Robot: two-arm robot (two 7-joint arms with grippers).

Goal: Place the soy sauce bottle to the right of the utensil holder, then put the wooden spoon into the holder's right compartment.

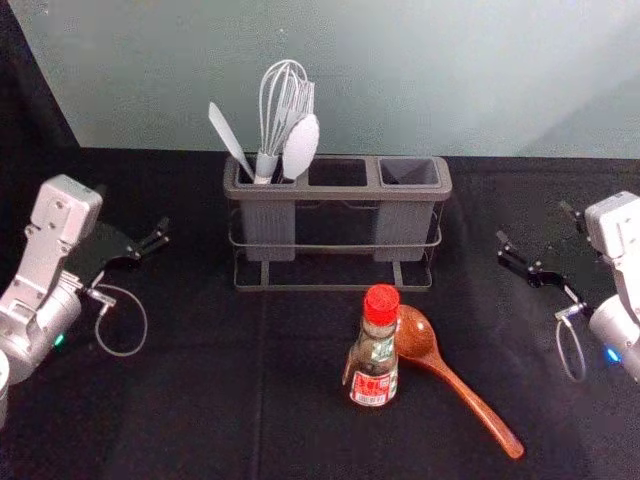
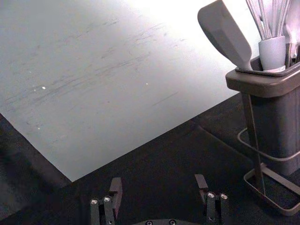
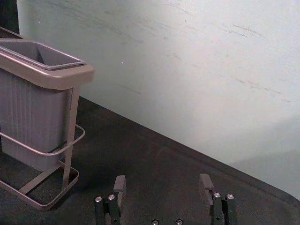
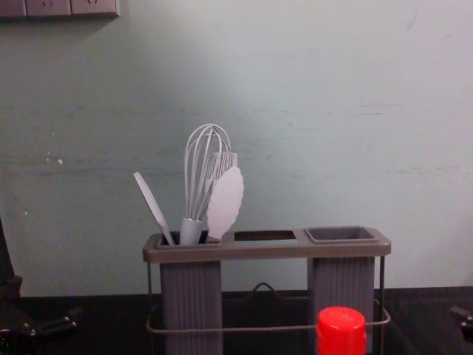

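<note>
My left gripper [image 1: 132, 208] is open left of the utensil holder [image 1: 338, 170]; the left wrist view shows empty space between the fingers of the left gripper [image 2: 158, 183]. On the holder's other side, my right gripper [image 1: 533, 222] is open and empty, as the right gripper [image 3: 162, 182] confirms in its wrist view. The soy sauce bottle [image 1: 372, 365], red-capped, stands upright in front of the holder, right of its middle. Beside it lies the wooden spoon [image 1: 462, 390], bowl toward the holder, handle toward the front right. The right compartment [image 1: 410, 172] is empty.
A whisk [image 1: 268, 120], a white spoon [image 1: 301, 147] and a spatula [image 1: 229, 137] stand in the holder's left compartment. The black-covered table [image 1: 200, 400] meets a pale wall behind. Bare cloth lies between the holder and each gripper.
</note>
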